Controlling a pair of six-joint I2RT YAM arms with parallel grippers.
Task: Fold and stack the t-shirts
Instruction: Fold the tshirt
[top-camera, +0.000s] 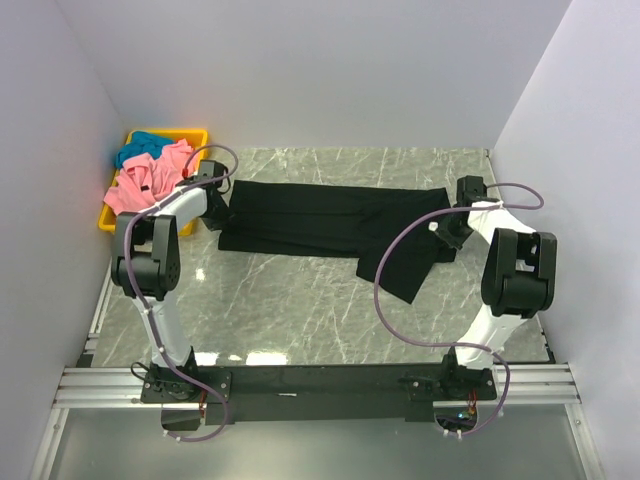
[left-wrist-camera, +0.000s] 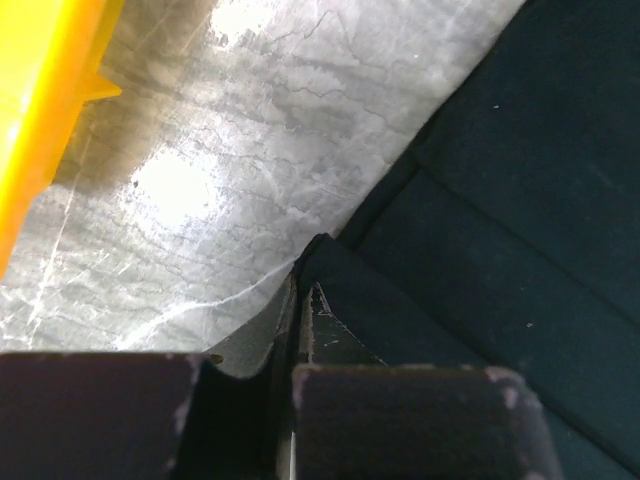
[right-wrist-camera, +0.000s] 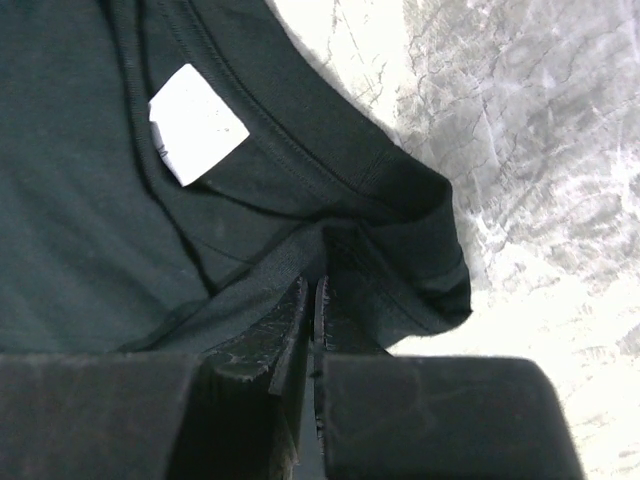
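The black t-shirt (top-camera: 320, 222) lies as a long band across the far tabletop (top-camera: 300, 310), with one sleeve trailing toward me on the right. My left fingers (left-wrist-camera: 332, 335) are pinched together on its left corner. My right fingers (right-wrist-camera: 338, 335) are clamped on a fold just beside the collar and the white tag (right-wrist-camera: 196, 122). To fold cleanly, I'd lift both ends level, keep the cloth taut and not let that sleeve drag. The pink t-shirt (top-camera: 150, 185) and teal t-shirt (top-camera: 150, 140) wait in the yellow bin (top-camera: 190, 134).
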